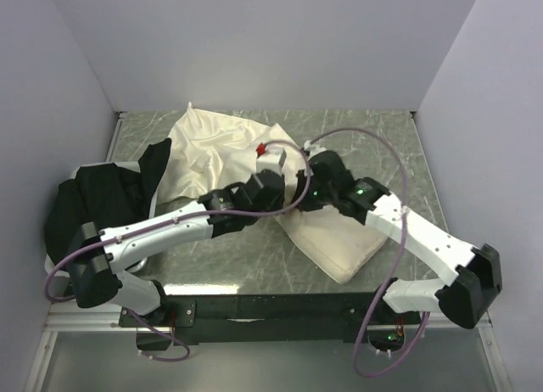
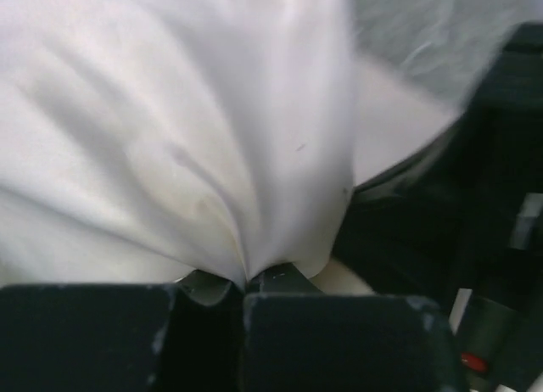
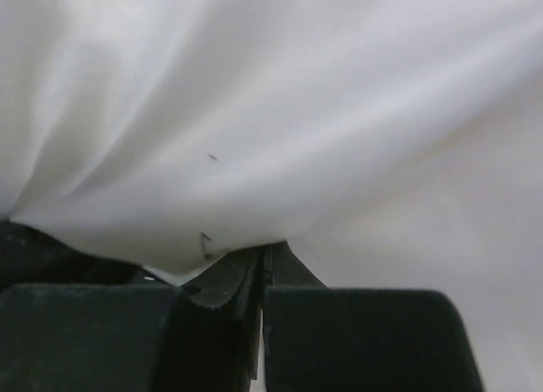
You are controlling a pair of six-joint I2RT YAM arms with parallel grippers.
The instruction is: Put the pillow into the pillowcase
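Both tools are closed. The left tool (image 2: 246, 282) pinches a gathered fold of the pillowcase (image 1: 212, 146). The right tool (image 3: 263, 258) is clamped on a thin cream edge, which we read as the pillowcase hem too.

In the top view the two tools sit just beside each other at mid-tabletop (image 1: 246, 260), where the pillowcase's near right edge meets the far end of the pillow (image 1: 339, 239). The pillowcase is bunched at far centre-left. The pillow lies near right, outside the case as far as we can see. A black cloth (image 1: 97, 197) is heaped at left under the left arm (image 1: 170, 226).

Risks we flag:
- We cannot tell if each tool has one layer or both. If both are pinched, pulling apart won't open the mouth and the pillow has nowhere to go.
- The pinches look shallow and near the fabric edge, so smooth limp cloth could slip out once tension comes on.
- The tools are very close, so spreading or lifting could knock the wrists together or snag the purple cable (image 1: 352, 131) looping over the right side.
- The right pinch may include the pillow cover, in which case a lift drags the pillow along.
- The left arm lies over the black cloth, and a sweep could pull the cloth into the work area.
- The pillow's near corner is near the tabletop's near edge, and a shove could push it off.
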